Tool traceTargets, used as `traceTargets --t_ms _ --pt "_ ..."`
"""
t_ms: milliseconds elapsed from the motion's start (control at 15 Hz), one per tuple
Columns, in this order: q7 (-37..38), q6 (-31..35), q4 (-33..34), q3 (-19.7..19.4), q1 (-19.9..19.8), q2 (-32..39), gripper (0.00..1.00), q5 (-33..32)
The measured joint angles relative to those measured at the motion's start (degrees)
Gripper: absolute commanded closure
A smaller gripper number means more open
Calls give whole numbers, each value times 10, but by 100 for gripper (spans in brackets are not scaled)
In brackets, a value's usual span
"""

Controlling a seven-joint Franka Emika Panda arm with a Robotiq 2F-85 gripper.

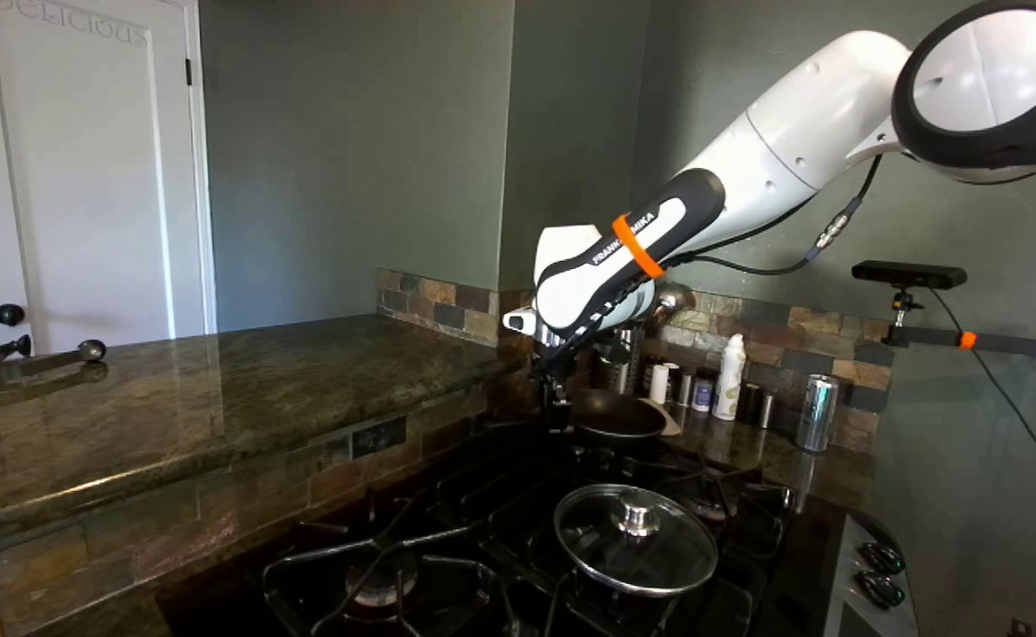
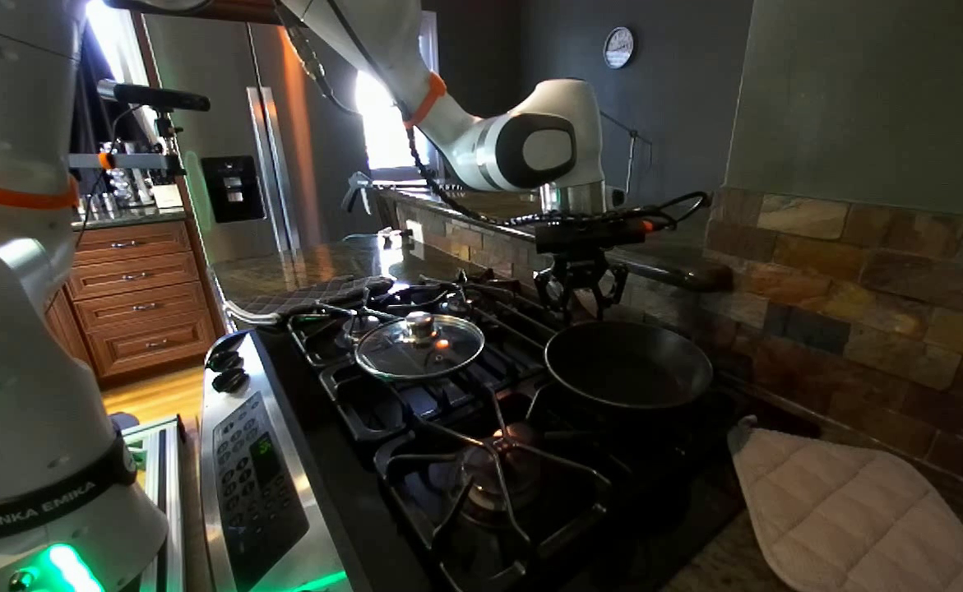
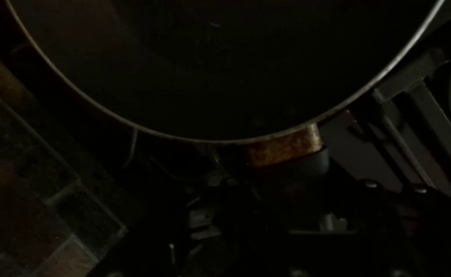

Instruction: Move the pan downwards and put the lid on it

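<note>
Dark pan (image 2: 629,370) bare inside, lid (image 2: 399,353) apart.

In the wrist view the top edge cuts the pan (image 3: 217,73), and its handle (image 3: 290,152) is lost in darkness at lower centre, so whether the gripper (image 2: 584,312), seen in an exterior view, holds it cannot be told.
</note>
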Motion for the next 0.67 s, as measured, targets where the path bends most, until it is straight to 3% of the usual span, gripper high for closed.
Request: traceTargets --t_ms 667 --pt "139 -18 -22 -5 0 -21 78 -32"
